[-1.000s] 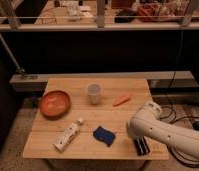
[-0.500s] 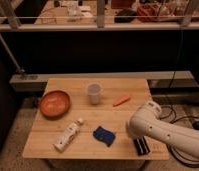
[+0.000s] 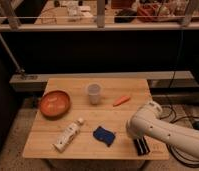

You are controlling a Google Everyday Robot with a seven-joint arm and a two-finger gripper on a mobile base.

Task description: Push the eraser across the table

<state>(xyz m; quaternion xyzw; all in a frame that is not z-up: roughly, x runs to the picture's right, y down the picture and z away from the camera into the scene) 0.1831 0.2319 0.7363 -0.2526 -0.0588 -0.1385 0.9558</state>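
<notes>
I see the wooden counter [image 3: 118, 107] from above and in front. The eraser [image 3: 141, 146] lies flat near its front right corner, a black oblong block, partly covered by my white arm [image 3: 163, 131].

My tool [image 3: 141, 145] sits low right at the eraser, fingers closed; I cannot tell whether it is touching the block or just over it.

I judge the eraser light, stiff and flat-bottomed, so it should slide on the wood, not tip. It needs no grip. I would press the closed tool against the middle of one long side, since pushing near an end would likely spin it.

Just left of the eraser is a blue lump [image 3: 104, 135]; further left a white tube [image 3: 68, 136], a bowl [image 3: 55, 103] and a cup [image 3: 94, 93] behind, and a carrot [image 3: 121, 100] beyond the eraser.
</notes>
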